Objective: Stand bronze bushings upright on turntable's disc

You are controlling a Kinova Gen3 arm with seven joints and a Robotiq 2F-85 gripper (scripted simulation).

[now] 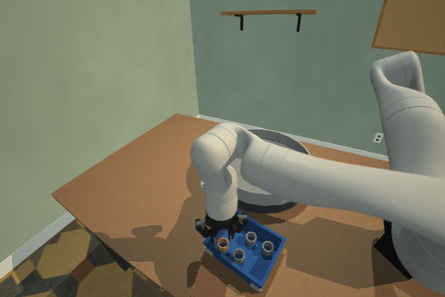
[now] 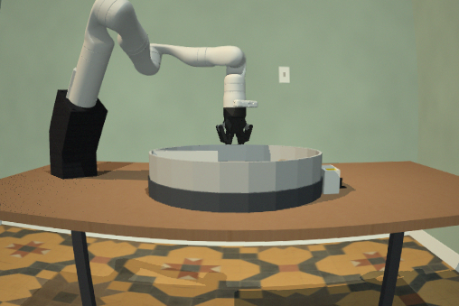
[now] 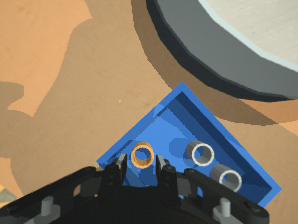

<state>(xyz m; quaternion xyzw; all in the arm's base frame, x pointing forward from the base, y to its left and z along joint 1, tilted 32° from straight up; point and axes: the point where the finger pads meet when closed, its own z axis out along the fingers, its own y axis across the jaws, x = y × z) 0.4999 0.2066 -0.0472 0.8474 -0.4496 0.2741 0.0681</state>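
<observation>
Your fingers stand part-way apart with nothing between them, gripper [image 1: 222,235] [image 2: 234,138] [image 3: 141,162] pointing down over the blue crate [image 1: 272,265] [image 3: 140,127]. Bronze bushing [image 1: 222,244] [image 3: 142,155]: upright in the crate, by the corner under you, open end up. Three steel bushings [image 1: 250,238] [image 3: 202,154] share the crate, also upright. Turntable [image 1: 258,198] [image 2: 235,178] [image 3: 210,65]: on the desk [image 1: 131,173] [image 2: 398,196] [image 3: 75,100], just beside the crate. In your exterior view, its wall hides most of the disc.

bronze bushing [image 1: 222,250] [image 3: 142,166]: upright, blue crate [image 1: 274,263] [image 3: 225,133] | three steel bushings [image 1: 250,243] [image 3: 193,154]: upright, same crate
</observation>
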